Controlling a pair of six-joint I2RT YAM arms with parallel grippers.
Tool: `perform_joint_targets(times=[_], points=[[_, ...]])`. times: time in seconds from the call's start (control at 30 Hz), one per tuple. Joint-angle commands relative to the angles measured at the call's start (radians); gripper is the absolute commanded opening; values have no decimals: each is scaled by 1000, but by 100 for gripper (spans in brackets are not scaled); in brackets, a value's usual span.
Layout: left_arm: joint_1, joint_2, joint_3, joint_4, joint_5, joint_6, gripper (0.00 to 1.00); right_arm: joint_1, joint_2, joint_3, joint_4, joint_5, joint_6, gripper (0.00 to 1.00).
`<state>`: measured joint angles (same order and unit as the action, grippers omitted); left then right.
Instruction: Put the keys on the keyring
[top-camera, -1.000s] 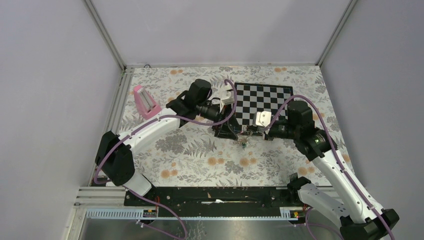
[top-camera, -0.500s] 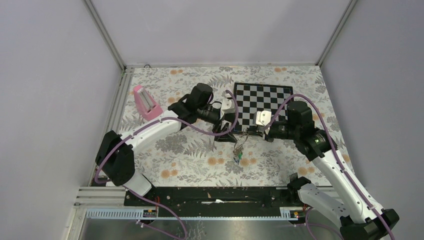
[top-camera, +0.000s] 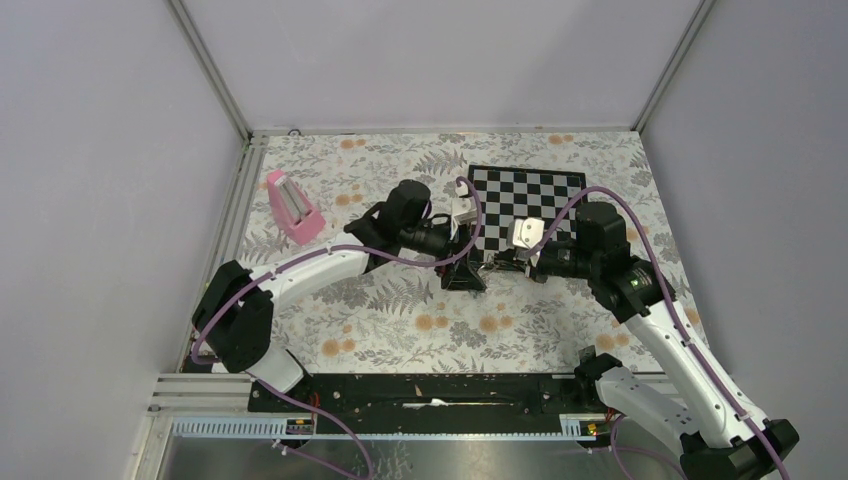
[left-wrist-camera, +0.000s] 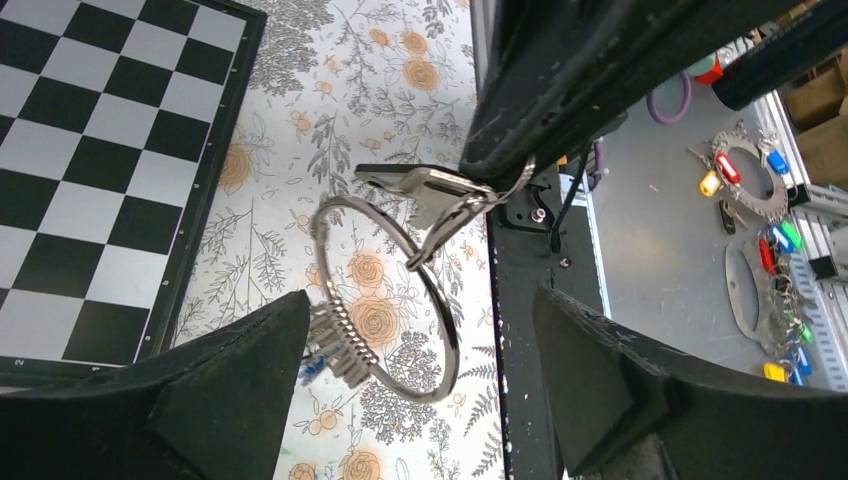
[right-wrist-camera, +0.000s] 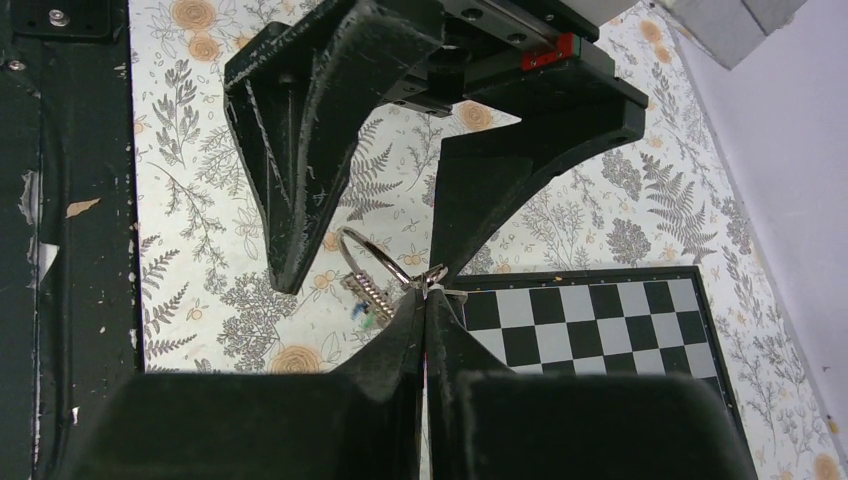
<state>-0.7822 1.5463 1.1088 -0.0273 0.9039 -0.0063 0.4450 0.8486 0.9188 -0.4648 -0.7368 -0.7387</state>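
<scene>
Swung toward 5 o'clock since a second ago, beside the chessboard's (top-camera: 530, 195) 7 o'clock corner, the left gripper (left-wrist-camera: 420, 300) gapes wide around the keyring (left-wrist-camera: 338, 345), which dangles with a silver key (left-wrist-camera: 420, 185) from the clamped-shut right gripper (right-wrist-camera: 425, 295).

Shiny metal keyring (left-wrist-camera: 335, 343); left gripper (left-wrist-camera: 415, 300) matt blk plastic.

Looks like a robotics lab cell: plain grey walls (top-camera: 100, 150) in aluminium framing (top-camera: 208, 68), two cabled arms (top-camera: 310, 265) bolted to a rail (top-camera: 420, 392) edging a floral-clothed table (top-camera: 380, 312).
</scene>
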Motion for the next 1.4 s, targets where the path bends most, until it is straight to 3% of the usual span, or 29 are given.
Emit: perform_joint_targets(times=[0.0,0.47,0.7,0.97,1.37], points=[[-3,-38,-1,77,-63,-73,86,0,-17,31,55,15,15,0],[-3,-9,-2,11,45,51,44,-6,-28,34,60,37,25,0],[-3,10,55,-83,68,104,0,-9,-33,32,59,63,27,0],[0,-10,167,-363,47,318,0,-25,-69,-16,58,151,11,0],[48,-124,226,-468,-22,439,0,-26,-103,-127,14,224,-39,0]])
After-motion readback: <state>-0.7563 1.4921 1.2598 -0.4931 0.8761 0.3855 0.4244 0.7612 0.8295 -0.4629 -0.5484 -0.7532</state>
